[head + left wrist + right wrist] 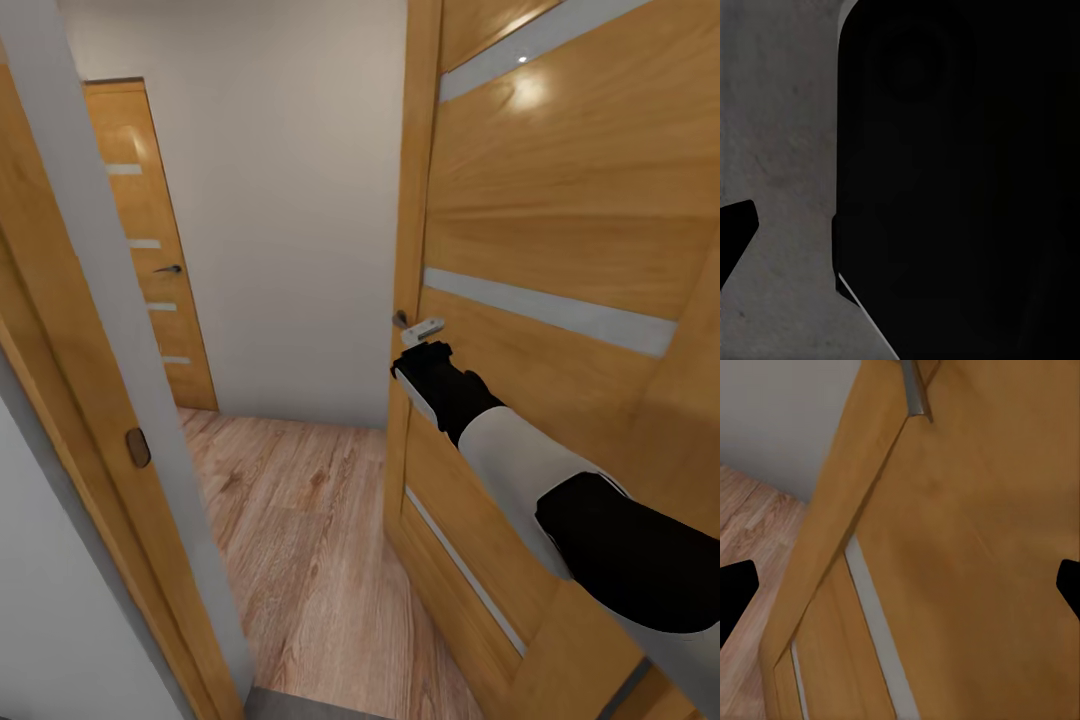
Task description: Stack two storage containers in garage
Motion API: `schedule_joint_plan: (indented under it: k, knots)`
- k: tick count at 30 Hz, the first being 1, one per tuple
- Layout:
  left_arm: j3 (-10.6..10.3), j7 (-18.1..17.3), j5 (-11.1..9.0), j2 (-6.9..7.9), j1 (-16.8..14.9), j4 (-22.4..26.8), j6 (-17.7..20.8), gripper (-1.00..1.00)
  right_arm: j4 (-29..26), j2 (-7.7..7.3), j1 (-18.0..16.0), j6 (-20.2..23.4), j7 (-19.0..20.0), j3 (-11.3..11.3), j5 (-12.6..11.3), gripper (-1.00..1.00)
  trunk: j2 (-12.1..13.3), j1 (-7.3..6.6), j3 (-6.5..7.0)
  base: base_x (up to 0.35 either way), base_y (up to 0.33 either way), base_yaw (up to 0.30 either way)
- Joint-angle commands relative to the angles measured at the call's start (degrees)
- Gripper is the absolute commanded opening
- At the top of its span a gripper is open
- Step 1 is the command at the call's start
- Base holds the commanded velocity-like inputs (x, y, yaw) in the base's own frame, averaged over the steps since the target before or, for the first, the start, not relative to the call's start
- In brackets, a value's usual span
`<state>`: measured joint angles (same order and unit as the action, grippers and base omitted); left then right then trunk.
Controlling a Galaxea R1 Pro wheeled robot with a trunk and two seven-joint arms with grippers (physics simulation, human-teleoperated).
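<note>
- Storage containers are not to be seen at this moment — the robot stands at a doorway, so where they lie cannot be told, nor how they look.
- Right gripper is just beside the handle of the open wooden door; in the right wrist view two dark fingers stand wide apart with the door panel between them, clamped on nothing.
- Left gripper: one dark tip shows over grey speckled floor; whether its fingers are apart or together I cannot tell.
- Step in hand, as I judge it: getting the door clear to pass. Push it gently near the handle edge and keep the arm off the frame.
- Beyond lies a plank floor, a pale wall and a second door — drive through centred.
</note>
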<state>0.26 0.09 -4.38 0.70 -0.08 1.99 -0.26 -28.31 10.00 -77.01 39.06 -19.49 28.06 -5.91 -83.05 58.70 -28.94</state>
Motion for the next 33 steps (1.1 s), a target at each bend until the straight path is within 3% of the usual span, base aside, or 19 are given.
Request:
schedule_joint_plan:
  k: [1,6,19,27,33]
  knots:
    - [0.0,0.0,-0.5,0.0,0.0,0.0,0.0,1.0,0.0,0.0,-0.1,0.2,-0.5,0.3,-0.6,1.0,0.0,0.02,-0.06,0.27,0.0,0.0]
    - [-0.1,0.0,-0.5,0.02,0.0,0.0,-0.1,1.0,0.0,0.0,-0.1,0.2,-0.5,0.3,-0.6,1.0,0.0,0.02,-0.06,0.216,0.0,0.0]
    - [0.0,0.0,-0.5,0.01,0.0,0.0,-0.1,1.0,1.4,0.0,-0.1,-0.5,-1.3,0.4,-0.1,1.0,0.0,0.02,-0.06,0.011,0.0,0.0]
    - [0.0,0.0,-0.5,0.01,0.0,0.0,-0.1,1.0,8.4,0.0,-0.1,-2.1,-13.4,1.2,1.3,1.0,0.0,0.02,-0.06,0.0,0.0,0.0]
    - [0.0,0.0,-0.5,0.01,0.0,0.0,-0.1,1.0,11.9,0.0,-0.1,-2.5,-15.3,1.3,1.3,1.0,0.0,0.02,-0.06,0.0,0.0,0.0]
